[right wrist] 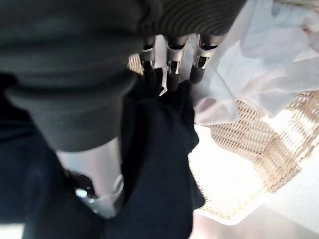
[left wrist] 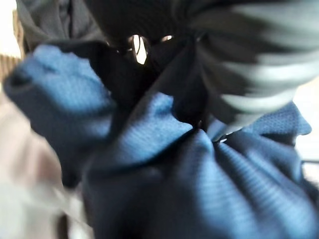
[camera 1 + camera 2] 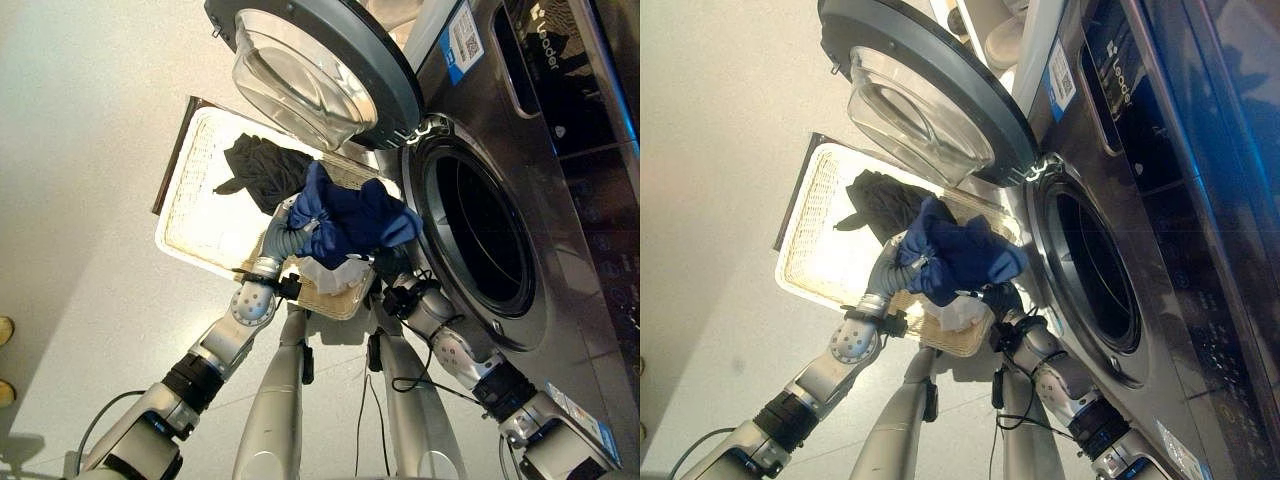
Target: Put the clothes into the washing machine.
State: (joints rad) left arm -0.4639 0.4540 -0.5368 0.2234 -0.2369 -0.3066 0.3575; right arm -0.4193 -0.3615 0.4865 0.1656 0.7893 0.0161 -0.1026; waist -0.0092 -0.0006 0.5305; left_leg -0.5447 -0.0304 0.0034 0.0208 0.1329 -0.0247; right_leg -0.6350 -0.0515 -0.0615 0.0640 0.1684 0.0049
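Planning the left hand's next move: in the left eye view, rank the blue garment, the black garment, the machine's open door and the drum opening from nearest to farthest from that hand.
1. Blue garment: bunched in the left hand, above the basket.
2. Black garment: lying in the basket, just beyond.
3. Drum opening and open door: both clearly farther, the opening on the right, the door above; too close to rank.

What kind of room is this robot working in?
Most likely a laundry area at home or in a test room: a front-loading washing machine with its door swung open, and a wicker laundry basket on a low stand holding a black garment.
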